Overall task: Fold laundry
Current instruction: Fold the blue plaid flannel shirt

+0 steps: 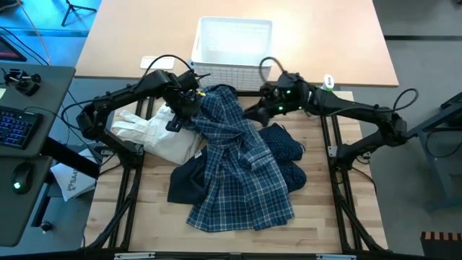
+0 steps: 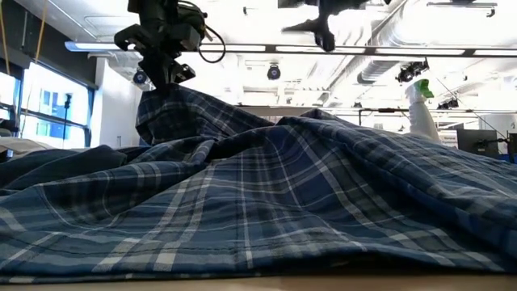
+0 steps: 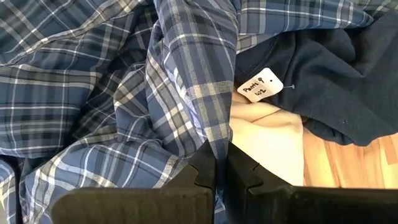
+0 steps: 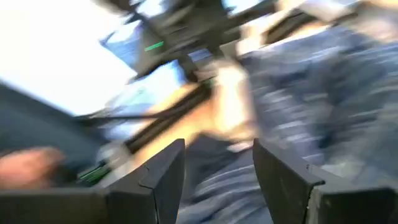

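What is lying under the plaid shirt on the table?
Under the plaid shirt a navy garment and a dotted navy shirt stick out, and a cream garment beside it. Anything fully beneath is covered.

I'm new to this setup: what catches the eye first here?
A big blue-and-white plaid shirt sprawls across the table's middle, over darker garments. The left claw is shut on a fold of it, lifting that edge; the right claw hangs open above the shirt's far edge, near the white basket.
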Motion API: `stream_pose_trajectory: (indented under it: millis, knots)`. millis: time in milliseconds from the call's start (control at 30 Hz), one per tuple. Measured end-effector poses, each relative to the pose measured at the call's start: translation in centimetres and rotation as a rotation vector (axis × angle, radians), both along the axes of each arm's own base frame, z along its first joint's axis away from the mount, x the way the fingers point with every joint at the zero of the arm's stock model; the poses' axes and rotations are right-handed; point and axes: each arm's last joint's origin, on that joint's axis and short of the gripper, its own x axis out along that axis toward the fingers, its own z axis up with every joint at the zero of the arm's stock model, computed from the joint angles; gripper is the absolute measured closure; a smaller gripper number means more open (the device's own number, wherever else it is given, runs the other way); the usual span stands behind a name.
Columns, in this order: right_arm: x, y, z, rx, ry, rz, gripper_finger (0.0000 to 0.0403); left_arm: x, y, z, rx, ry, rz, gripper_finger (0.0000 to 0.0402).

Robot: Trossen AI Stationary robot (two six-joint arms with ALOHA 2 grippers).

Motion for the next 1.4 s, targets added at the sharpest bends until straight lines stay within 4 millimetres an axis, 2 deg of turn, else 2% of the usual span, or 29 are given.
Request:
stream_pose_trajectory:
  millis: [67,267,367,467,567,667,767,800,900,1000,1067,1167,1233,1300,1400]
  knots:
    - [0.9,0.1,-1.6,-0.038,0.09,-0.028,0.0217,0.0,0.0,0.0,0.0,0.0,0.0,0.0401]
    - [3.2,1.5,-7.9,-0.008,0.441,0.059,0.0218,0.0,0.0,0.0,-0.007,0.003,0.025,0.0401]
    - [3.9,2.0,-10.8,0.062,0.613,-0.043,0.022,0.0,0.0,0.0,-0.008,0.003,0.034,0.0401]
    - [4.8,2.3,-13.1,0.114,0.692,-0.102,0.0229,0.0,0.0,0.0,-0.01,0.005,0.046,0.0401]
    - [5.8,2.7,-15.3,0.138,0.749,-0.098,0.0253,-0.1,0.0,0.0,0.005,0.024,0.071,0.0401]
    - [6.3,2.8,-16.5,0.154,0.774,-0.081,0.0306,-0.4,-0.1,0.2,0.006,0.051,0.054,0.0401]
    - [6.7,2.9,-16.0,0.193,0.702,0.009,0.0379,-1.0,-0.5,1.2,-0.011,0.1,0.017,0.0401]
    - [6.9,3.0,-15.6,0.203,0.659,0.054,0.039,-1.3,-0.6,1.8,-0.008,0.114,0.007,0.0401]
    - [7.1,3.5,-13.0,0.314,0.478,0.237,0.0382,-1.9,-0.8,3.6,0.051,0.16,-0.018,0.0401]
    - [7.3,4.3,-10.0,0.43,0.291,0.402,0.0386,-2.3,-0.5,4.9,0.184,0.199,-0.046,0.0401]
    - [7.4,5.0,-7.9,0.427,0.146,0.495,0.0397,-2.2,-0.1,5.2,0.264,0.206,-0.081,0.0401]
    - [7.6,6.3,-4.5,0.327,-0.107,0.629,0.0397,-1.6,0.6,5.3,0.355,0.164,-0.191,0.0401]
    - [7.7,7.2,-3.3,0.279,-0.206,0.675,0.0396,-0.9,1.0,4.9,0.373,0.118,-0.259,0.0401]
    - [7.7,7.8,-3.2,0.289,-0.211,0.685,0.04,-0.1,1.4,4.2,0.349,0.082,-0.322,0.0401]
    - [7.8,8.8,-4.1,0.329,-0.116,0.62,0.04,1.5,2.3,2.3,0.268,0.037,-0.395,0.0401]
